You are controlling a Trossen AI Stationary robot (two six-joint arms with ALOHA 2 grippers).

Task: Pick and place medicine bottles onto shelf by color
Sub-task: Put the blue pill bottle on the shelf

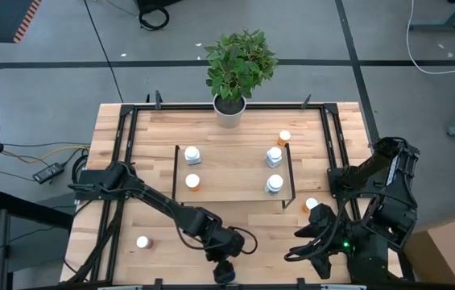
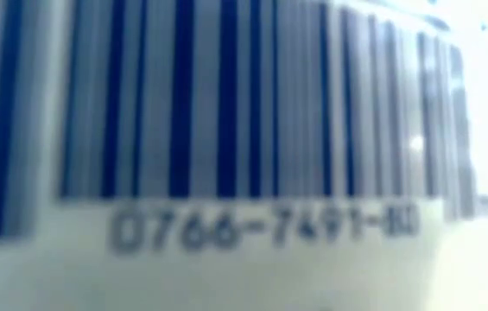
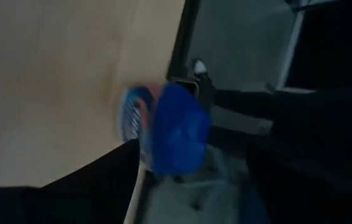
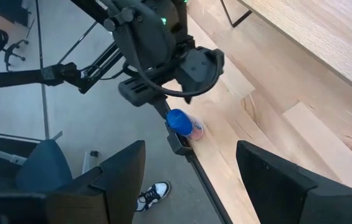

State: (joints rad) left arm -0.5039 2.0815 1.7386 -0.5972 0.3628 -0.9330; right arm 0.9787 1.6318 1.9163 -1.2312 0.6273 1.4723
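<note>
The blue oval bottle (image 4: pixel 180 122) is at the table's near edge, under my left gripper (image 1: pixel 225 271). Its barcode label (image 2: pixel 226 130) fills the low view, and it shows blurred in the left wrist view (image 3: pixel 172 134). My right gripper (image 4: pixel 191 180) is open and empty over the near right of the table (image 1: pixel 316 242). Several white-capped bottles stand on the light-wood shelf (image 1: pixel 235 173). An orange bottle (image 1: pixel 284 137) stands behind the shelf, another (image 1: pixel 312 205) stands to its right, and a dark reddish one (image 1: pixel 142 242) stands near left. My left gripper is open above the blue bottle's blue end (image 3: pixel 176 143). Neither dark finger (image 4: pixel 174 138) touches the bottle yet. The fingers come from above, slanting toward the near edge. The bottle rests on the table.
A white pot with a green plant (image 1: pixel 229 111) stands at the table's far edge. A black metal frame (image 1: pixel 122 161) runs along the table's sides. Bare wood lies between the shelf and the near edge. An office chair (image 4: pixel 45 168) and a shoe (image 4: pixel 154 193) show on the floor.
</note>
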